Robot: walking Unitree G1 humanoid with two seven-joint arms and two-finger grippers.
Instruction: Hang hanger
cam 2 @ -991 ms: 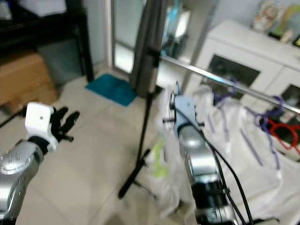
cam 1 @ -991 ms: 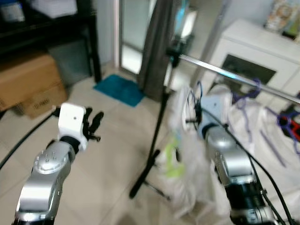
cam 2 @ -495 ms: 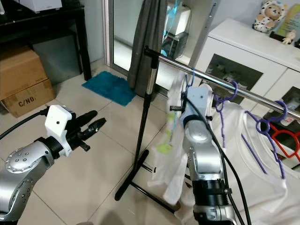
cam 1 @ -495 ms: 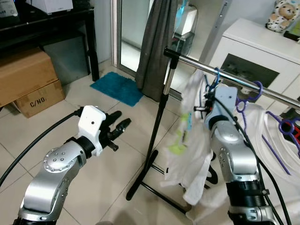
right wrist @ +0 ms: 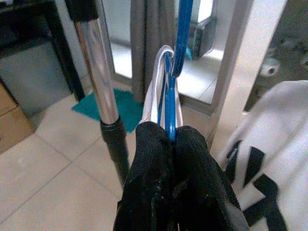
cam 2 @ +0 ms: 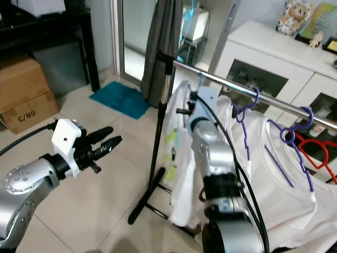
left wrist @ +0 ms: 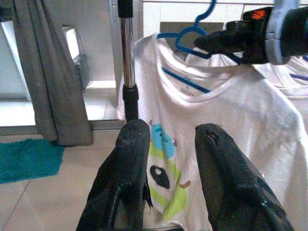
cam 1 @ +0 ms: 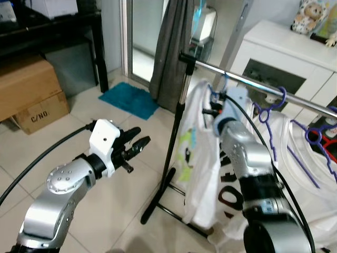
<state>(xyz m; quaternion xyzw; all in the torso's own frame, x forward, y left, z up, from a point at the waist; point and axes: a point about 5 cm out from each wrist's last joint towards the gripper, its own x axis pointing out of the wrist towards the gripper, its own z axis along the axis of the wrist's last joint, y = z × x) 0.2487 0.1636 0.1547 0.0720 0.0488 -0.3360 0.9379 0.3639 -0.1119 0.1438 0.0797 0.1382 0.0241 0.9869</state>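
Note:
A white T-shirt (cam 1: pixel 195 153) with a green and blue print hangs on a blue hanger (left wrist: pixel 185 41). My right gripper (cam 1: pixel 212 104) is shut on that hanger just below its hook (right wrist: pixel 169 132), close to the left end of the chrome rail (cam 1: pixel 247 84). The hook (cam 1: pixel 224 79) reaches up to the rail; I cannot tell whether it rests on it. The rail's black and chrome post (cam 1: pixel 174 132) stands just left of the shirt. My left gripper (cam 1: pixel 139 145) is open and holds nothing, out over the floor left of the post, pointing at the shirt.
Purple hangers (cam 1: pixel 268 108) with white garments and a red hanger (cam 1: pixel 329 145) hang further right on the rail. A white cabinet (cam 1: pixel 279 47) stands behind it. A grey curtain (cam 1: pixel 168 52), a teal mat (cam 1: pixel 129 100) and cardboard boxes (cam 1: pixel 31 100) lie to the left.
The head camera has shifted. My right gripper has carried the hanger and shirt left along the rail, closer to the post. My left arm has moved across toward the post, then held still.

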